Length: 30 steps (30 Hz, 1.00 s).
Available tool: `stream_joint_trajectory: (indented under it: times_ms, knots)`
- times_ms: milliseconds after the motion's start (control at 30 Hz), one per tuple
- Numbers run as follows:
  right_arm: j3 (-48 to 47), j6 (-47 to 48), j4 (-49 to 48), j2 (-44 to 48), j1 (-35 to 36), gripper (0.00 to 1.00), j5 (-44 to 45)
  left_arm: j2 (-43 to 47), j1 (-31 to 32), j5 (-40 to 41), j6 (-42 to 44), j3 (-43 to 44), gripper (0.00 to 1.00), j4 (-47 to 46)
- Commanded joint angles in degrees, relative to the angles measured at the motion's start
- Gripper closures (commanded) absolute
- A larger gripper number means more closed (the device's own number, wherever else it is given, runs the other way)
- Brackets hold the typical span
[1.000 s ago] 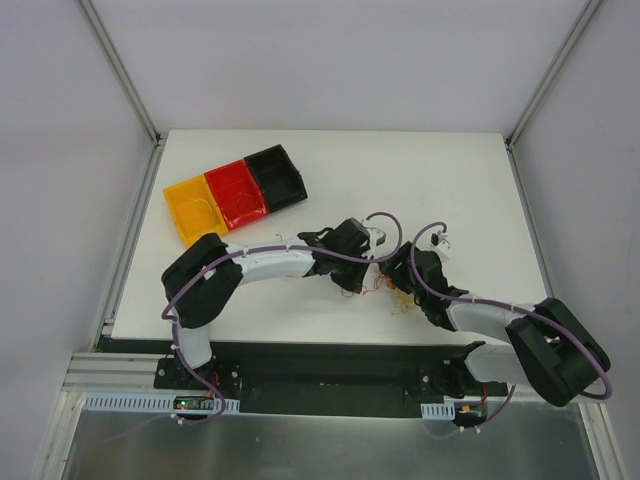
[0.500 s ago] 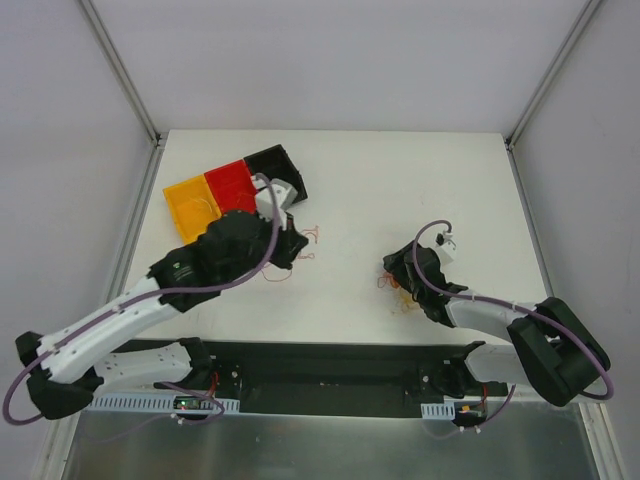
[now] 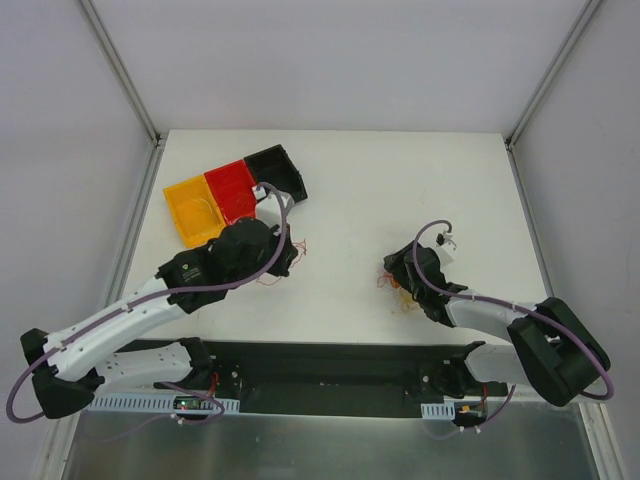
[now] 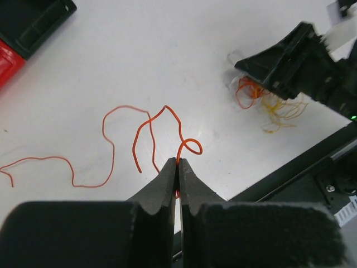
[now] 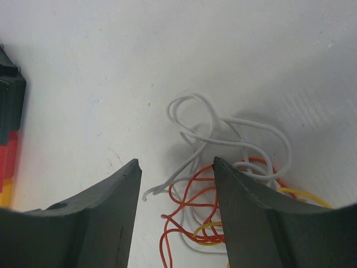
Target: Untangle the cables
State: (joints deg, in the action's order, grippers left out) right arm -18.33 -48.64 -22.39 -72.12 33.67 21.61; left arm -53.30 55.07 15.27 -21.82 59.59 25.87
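My left gripper (image 3: pixel 287 256) is shut on a thin orange-red wire (image 4: pixel 146 124), pinched at the fingertips (image 4: pixel 178 163). The rest of the wire lies loose on the white table, trailing to the left. The remaining tangle of cables (image 3: pixel 402 297), with white, orange and yellow strands (image 5: pixel 223 190), lies at the front right. My right gripper (image 3: pixel 395 274) is open just over it, and its fingers (image 5: pixel 175 162) straddle the near part of the tangle. From the left wrist view the tangle (image 4: pixel 265 103) sits under the right gripper (image 4: pixel 301 61).
A tray with yellow, red and black compartments (image 3: pixel 275 165) stands at the back left, just behind my left gripper; its black corner shows in the left wrist view (image 4: pixel 33 17). The table's front edge (image 3: pixel 330 343) runs close to the tangle.
My left arm swung from beside the right gripper over to the left near the tray, drawing one orange-red wire out of the tangle. The right gripper stayed over the tangle.
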Motion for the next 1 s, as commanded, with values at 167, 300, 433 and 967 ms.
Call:
stream_joint_trajectory:
  times_ms: [167, 300, 433, 967]
  knots:
    - [-0.04, 1.36, -0.81, -0.48, -0.01, 0.42, -0.77, -4.27, -10.31, 0.30, -8.93, -8.34, 1.00, -0.91]
    - [-0.04, 1.62, -1.42, -0.83, 0.08, 0.42, -1.39, -6.37, -18.23, -2.43, -11.05, -12.74, 1.00, -2.57]
    - [-0.22, 1.80, -1.69, -1.27, -0.01, 0.42, -1.83, -12.43, -21.14, -4.89, -10.08, -13.19, 1.00, -2.75]
    - [0.22, 2.15, -3.36, -1.54, 0.08, 0.42, -3.32, -5.16, -22.02, -0.06, -18.33, -21.79, 0.03, -2.67]
